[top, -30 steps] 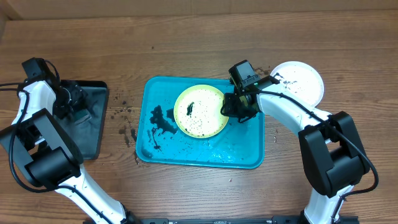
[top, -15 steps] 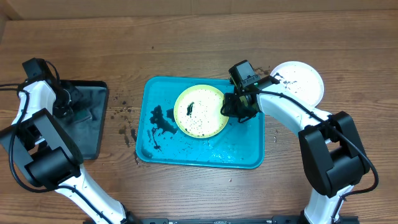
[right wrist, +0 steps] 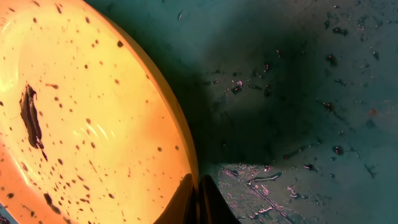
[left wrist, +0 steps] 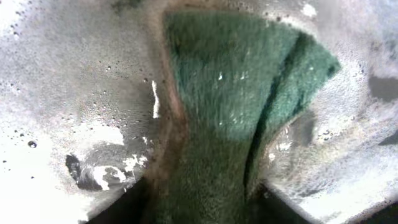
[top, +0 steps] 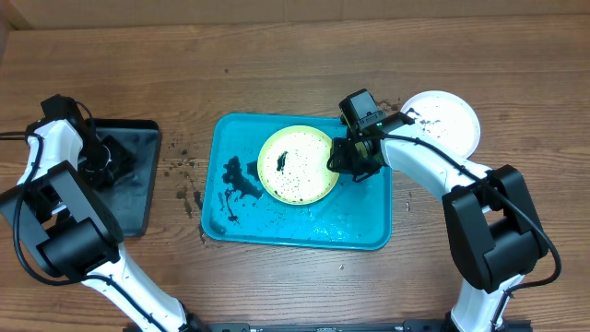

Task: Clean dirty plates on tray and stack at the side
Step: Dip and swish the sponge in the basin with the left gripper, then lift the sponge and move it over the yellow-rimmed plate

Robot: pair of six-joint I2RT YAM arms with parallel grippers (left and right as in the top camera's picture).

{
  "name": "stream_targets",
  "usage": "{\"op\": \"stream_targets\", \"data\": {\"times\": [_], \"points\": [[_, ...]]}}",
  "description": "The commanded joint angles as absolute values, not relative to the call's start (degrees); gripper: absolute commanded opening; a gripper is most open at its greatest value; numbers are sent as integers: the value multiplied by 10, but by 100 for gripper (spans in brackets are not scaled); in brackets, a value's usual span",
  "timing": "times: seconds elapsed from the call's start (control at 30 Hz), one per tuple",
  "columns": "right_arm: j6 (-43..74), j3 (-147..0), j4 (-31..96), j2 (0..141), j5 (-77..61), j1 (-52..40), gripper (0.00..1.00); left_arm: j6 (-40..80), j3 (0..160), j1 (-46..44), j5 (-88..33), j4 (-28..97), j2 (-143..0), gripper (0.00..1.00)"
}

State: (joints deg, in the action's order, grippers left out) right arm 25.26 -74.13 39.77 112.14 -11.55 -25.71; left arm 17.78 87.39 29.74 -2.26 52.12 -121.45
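Yellow-green plate [top: 297,164] lies flat on the turquoise tray [top: 277,231], toward the tray's far edge, middle to right. Its inside is unwashed: one black smear and many specks. My right jaws are clenched on that plate's right rim; the wrist view shows the tips pressed together at the rim's edge. My left jaws are over the black tray [top: 138,198] near the bench's [top: 295,55] left edge, down on a wet green scouring pad [left wrist: 230,93]. The pad runs in between the tips, but I cannot tell whether they are clamped on it or slack. White plate [top: 447,124] sits off the tray, toward the bench's far right. A few specks show near its left rim, and I cannot judge it clean. No third plate is in view. Dark smears [top: 238,175] and water remain on the tray's left half, and crumbs [top: 184,171] lie on the bench beside it. Judgement: about one plate set aside, this one not yet scrubbed, stacking incomplete.
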Motion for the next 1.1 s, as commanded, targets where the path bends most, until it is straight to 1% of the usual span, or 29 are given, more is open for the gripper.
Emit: {"op": "stream_targets", "data": {"times": [0.0, 0.03, 0.07, 0.13, 0.37, 0.47, 0.53, 0.63, 0.77, 0.97, 1.07], "points": [[255, -739, 394, 1122, -112, -260, 4, 178, 882, 300, -30, 518, -1217, 27], [255, -739, 394, 1122, -112, -260, 4, 178, 882, 300, -30, 518, -1217, 21], [255, -739, 395, 1122, -112, -260, 4, 178, 883, 300, -30, 519, -1217, 13], [255, -739, 395, 1122, -112, -260, 4, 178, 883, 300, -30, 519, -1217, 5], [255, -739, 395, 1122, -112, -260, 4, 171, 913, 300, -30, 534, -1217, 4], [255, -739, 395, 1122, -112, -260, 4, 171, 954, 300, -30, 564, -1217, 4], [255, -739, 395, 1122, -112, -260, 4, 171, 999, 300, -30, 606, -1217, 4], [255, -739, 393, 1122, -112, -260, 4, 171, 1024, 299, -31, 637, -1217, 4], [255, -739, 391, 1122, -112, -260, 4, 171, 1016, 299, -29, 653, -1218, 4], [255, -739, 384, 1122, -112, -260, 4, 169, 984, 299, -21, 624, -1218, 4], [255, -739, 381, 1122, -112, -260, 4, 169, 966, 298, -43, 619, -1218, 4]]}}
